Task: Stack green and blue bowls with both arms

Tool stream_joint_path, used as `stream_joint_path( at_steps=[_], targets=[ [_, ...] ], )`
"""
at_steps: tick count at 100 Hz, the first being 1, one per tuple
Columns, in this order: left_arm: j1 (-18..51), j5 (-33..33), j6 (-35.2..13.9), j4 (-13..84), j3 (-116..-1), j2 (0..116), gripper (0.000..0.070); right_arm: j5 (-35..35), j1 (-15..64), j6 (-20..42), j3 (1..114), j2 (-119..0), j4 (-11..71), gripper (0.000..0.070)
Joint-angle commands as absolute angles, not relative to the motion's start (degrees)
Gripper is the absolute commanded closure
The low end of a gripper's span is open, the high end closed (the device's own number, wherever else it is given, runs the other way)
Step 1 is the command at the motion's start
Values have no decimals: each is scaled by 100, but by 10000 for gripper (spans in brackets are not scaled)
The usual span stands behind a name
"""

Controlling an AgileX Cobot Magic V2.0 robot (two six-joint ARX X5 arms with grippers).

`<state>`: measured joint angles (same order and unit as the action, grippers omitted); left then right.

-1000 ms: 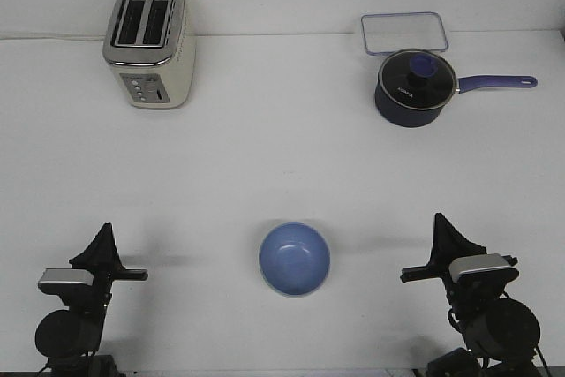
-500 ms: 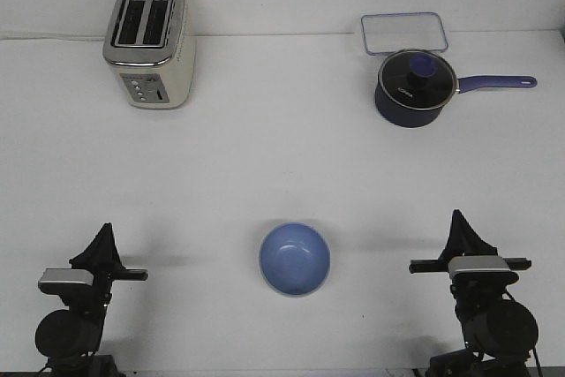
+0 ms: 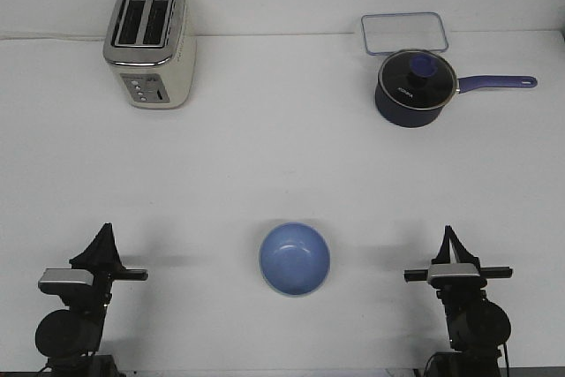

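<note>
1. Only the periwinkle blue bowl (image 3: 295, 259) shows in the front view; whether a green one sits nested beneath it cannot be told from here.
2. The bases of both arms are cut off by the near edge of the frame, so only their upper joints and grippers can be seen.
3. The left gripper (image 3: 105, 237) points away from the camera as a dark wedge; its fingers read as one closed point, but whether they are together or slightly apart cannot be told.
4. The right gripper (image 3: 454, 240) likewise narrows to a single tip above its grey block, and the state of its fingers cannot be told either.
5. The blue bowl sits upright on the white table (image 3: 282, 156), near the front edge and roughly midway between the two grippers, touching neither.
6. It is round and glossy, plain inside, with a pale rim and a soft shadow at its far side.
7. Far left stands a cream and silver toaster (image 3: 148, 44) with two slots.
8. Far right is a dark navy saucepan (image 3: 415, 88) with a glass lid and a blue handle pointing right.
9. Just behind the saucepan lies a clear rectangular container (image 3: 403, 33), its near edge partly hidden by the pan.
</note>
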<state>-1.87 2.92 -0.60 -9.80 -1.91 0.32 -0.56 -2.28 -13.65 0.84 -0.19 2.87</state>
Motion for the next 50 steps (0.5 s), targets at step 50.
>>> stream_joint_path(
  at_steps=[50],
  targets=[
    [-189,285,-71,-1039,-80,27,686,-40,-226,-1352,73,-5,154,700]
  ],
)
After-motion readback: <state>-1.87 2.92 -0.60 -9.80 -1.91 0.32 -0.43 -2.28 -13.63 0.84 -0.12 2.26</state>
